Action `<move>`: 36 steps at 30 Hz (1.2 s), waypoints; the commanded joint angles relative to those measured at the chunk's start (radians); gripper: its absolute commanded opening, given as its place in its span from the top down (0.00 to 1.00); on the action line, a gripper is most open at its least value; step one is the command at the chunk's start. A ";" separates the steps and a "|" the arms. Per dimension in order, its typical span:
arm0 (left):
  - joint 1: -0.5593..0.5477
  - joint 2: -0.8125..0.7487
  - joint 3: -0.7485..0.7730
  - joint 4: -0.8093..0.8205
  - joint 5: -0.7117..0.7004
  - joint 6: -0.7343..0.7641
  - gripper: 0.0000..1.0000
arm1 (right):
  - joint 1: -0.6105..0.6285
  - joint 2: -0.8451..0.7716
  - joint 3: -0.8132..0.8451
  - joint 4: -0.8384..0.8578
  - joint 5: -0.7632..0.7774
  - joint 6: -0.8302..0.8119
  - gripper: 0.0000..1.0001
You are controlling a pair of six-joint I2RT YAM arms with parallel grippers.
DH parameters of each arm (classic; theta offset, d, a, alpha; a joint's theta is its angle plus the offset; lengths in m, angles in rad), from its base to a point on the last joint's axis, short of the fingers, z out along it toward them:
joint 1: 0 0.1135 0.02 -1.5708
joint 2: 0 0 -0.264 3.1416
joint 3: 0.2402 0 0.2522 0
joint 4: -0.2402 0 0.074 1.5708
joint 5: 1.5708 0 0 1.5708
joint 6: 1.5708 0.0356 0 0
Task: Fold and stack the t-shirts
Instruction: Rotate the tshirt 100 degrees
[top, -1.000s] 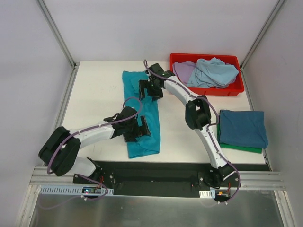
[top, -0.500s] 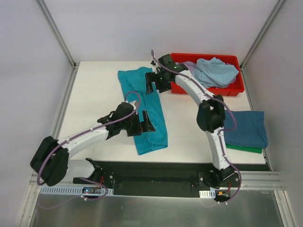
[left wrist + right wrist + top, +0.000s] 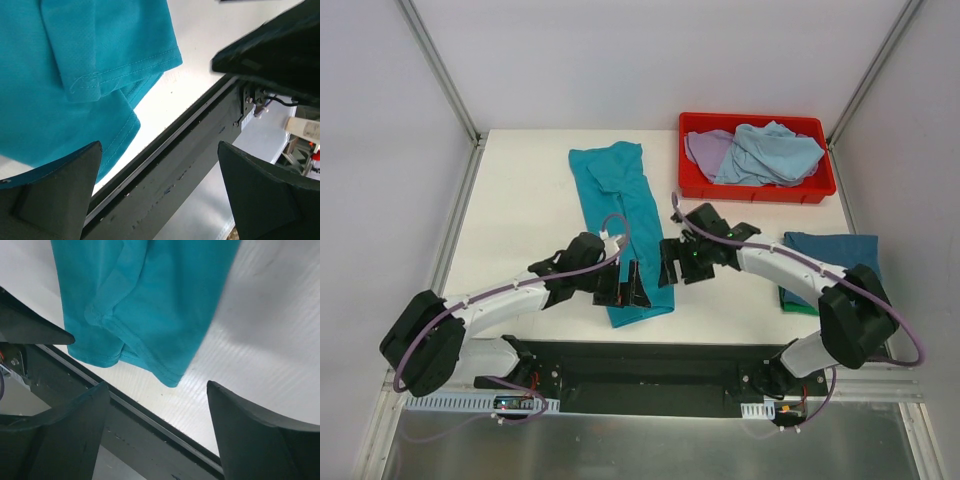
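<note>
A teal t-shirt (image 3: 625, 215) lies folded lengthwise as a long strip from the table's back middle to its front edge. My left gripper (image 3: 628, 285) is open over the strip's near end, empty. My right gripper (image 3: 670, 264) is open just right of that near end, also empty. The left wrist view shows the teal hem (image 3: 90, 75) above the open fingers (image 3: 55, 190), with the table's front edge between them. The right wrist view shows the shirt's near corner (image 3: 145, 305) beyond the open fingers (image 3: 250, 435).
A red bin (image 3: 760, 190) at the back right holds a lavender shirt (image 3: 705, 148) and a light blue shirt (image 3: 770, 152). A folded dark blue shirt (image 3: 840, 262) lies on a green one (image 3: 798, 305) at the right edge. The black front rail (image 3: 650, 365) runs below the grippers.
My right arm has swung from the shirt's far end by the bin down to its near end. My left gripper has moved toward the front edge. The shirt's near end has shifted right.
</note>
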State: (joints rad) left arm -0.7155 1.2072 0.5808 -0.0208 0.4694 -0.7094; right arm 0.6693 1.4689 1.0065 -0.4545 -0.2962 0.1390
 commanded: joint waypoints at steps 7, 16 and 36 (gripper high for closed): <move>-0.019 0.135 -0.053 0.168 0.057 0.030 0.01 | 0.116 0.102 -0.006 0.163 -0.012 0.152 0.41; -0.019 0.183 -0.065 0.176 0.043 0.021 0.01 | 0.145 0.226 0.055 0.082 0.092 0.142 0.54; -0.019 0.203 -0.082 0.160 0.009 0.021 0.01 | 0.228 0.306 0.095 -0.030 0.414 0.174 0.67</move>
State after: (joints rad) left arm -0.7273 1.3849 0.5236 0.1722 0.5220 -0.7006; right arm 0.8818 1.7508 1.0718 -0.4267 -0.0040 0.2802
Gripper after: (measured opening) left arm 0.990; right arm 0.367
